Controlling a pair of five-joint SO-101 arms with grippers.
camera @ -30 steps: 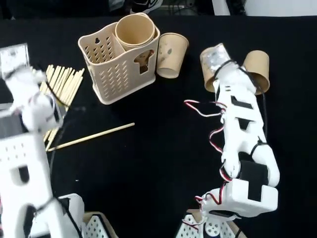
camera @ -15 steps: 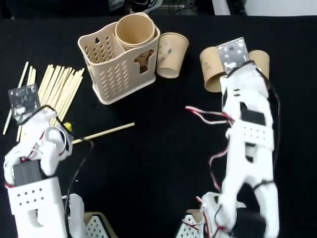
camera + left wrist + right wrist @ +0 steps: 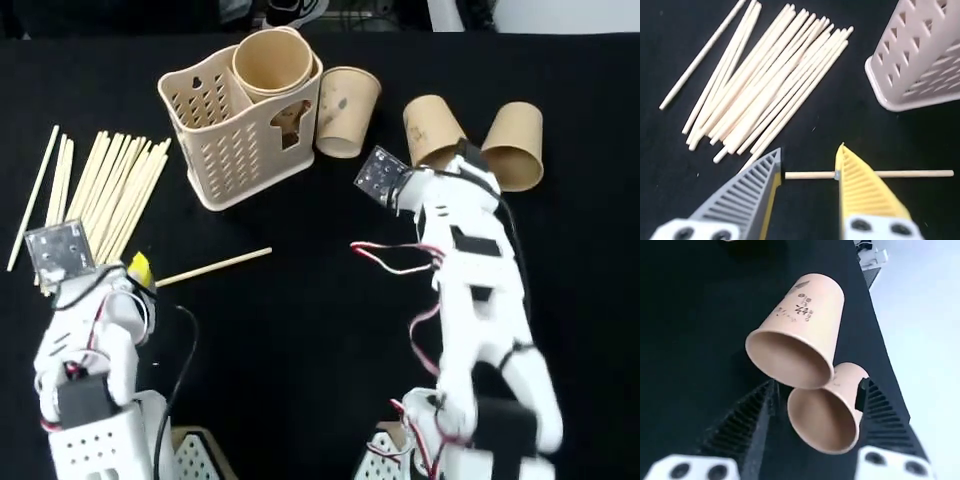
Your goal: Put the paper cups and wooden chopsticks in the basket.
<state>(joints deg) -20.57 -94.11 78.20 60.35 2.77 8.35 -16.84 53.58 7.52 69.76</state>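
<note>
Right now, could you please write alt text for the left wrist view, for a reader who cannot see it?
The open left gripper, with one grey and one yellow finger, sits over one end of a single chopstick lying on a black table. Farther off lie a loose pile of chopsticks and one corner of a perforated basket.

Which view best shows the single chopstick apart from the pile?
Left wrist view: the single chopstick lies close, across the gap of the open left claw. The high view shows it farther off, one end at that claw.
</note>
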